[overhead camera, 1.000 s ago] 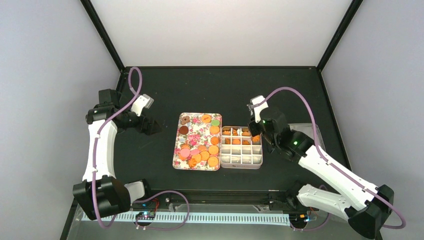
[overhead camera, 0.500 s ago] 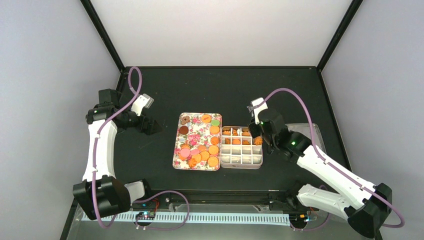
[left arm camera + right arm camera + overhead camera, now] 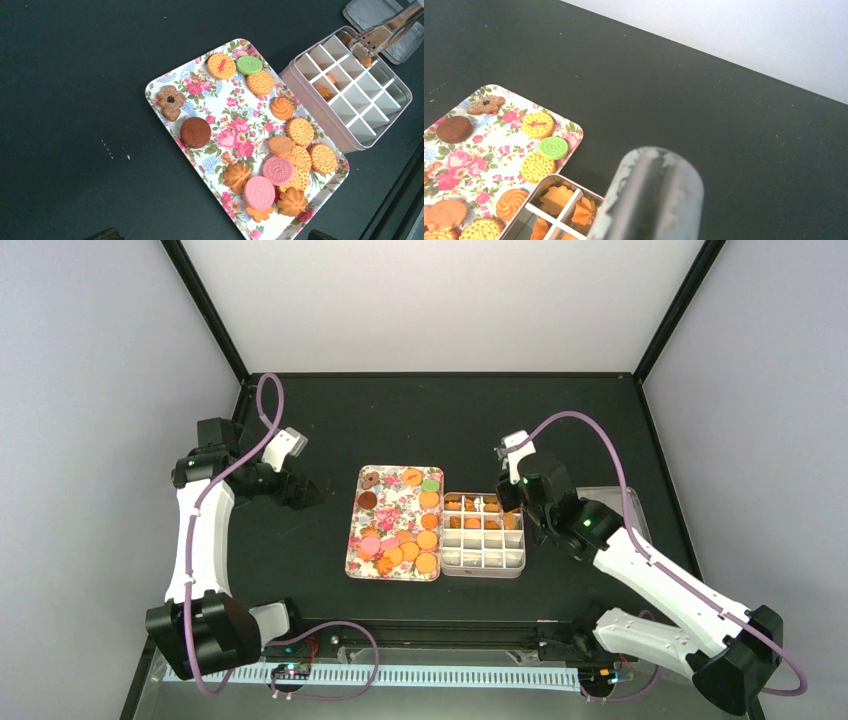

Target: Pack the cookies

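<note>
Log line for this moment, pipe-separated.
right hand: grips tongs over divided box | left hand: open, away from tray | cookies: most on tray, some in box

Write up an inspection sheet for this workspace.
Surface: black table, a few pale specks.
Job's things: cookies mostly on the floral tray; some in the far cells of the divided box.
Clutter: grey lid right of the box.
Grippers: right gripper holds tongs over the box; left gripper open, empty, left of the tray.
Cables: purple cables along both arms, off the tray.
Surroundings: white walls, black frame; pale slotted rail and small circuit boards with wires along the front edge.
</note>
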`<state>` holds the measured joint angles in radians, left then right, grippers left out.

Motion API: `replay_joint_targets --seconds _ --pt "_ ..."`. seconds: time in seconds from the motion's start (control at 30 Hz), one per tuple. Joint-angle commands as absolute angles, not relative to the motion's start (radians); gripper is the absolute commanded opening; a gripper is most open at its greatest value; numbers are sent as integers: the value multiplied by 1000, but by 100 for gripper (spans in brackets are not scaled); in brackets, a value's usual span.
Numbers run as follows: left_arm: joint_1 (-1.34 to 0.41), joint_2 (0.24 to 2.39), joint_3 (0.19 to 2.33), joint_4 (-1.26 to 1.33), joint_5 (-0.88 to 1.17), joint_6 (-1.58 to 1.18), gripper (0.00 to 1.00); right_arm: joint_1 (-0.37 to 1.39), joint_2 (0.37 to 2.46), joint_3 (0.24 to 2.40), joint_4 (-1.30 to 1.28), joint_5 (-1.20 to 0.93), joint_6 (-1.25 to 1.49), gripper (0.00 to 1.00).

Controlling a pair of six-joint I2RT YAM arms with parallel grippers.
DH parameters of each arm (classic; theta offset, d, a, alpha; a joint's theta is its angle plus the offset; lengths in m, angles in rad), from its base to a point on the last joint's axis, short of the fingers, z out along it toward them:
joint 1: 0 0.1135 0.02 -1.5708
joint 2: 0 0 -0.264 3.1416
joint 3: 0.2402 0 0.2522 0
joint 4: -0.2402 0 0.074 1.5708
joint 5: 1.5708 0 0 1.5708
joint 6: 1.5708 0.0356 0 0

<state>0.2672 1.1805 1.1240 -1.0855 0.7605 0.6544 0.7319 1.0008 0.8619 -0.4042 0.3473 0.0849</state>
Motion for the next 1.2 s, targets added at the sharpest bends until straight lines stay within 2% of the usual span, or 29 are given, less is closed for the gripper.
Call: replay_joint_targets --seconds 0.0,0.27,0.47,0.73,0.9,1.17 --pt "273 1192 1157 -1091 785 677 99 720 994 910 -375 339 75 32" --pt "272 1193 1158 -1090 789 674 99 708 992 910 -388 349 66 28" --pt "272 1196 1156 -1088 790 675 99 707 988 904 -399 371 57 18" --pt "273 1198 1161 -1088 790 675 99 700 973 885 -400 374 59 16" --pt "273 1200 1160 -1087 792 675 99 696 982 882 -412 373 64 9" --pt "272 1200 1163 -1084 804 675 99 694 974 851 -410 368 78 6"
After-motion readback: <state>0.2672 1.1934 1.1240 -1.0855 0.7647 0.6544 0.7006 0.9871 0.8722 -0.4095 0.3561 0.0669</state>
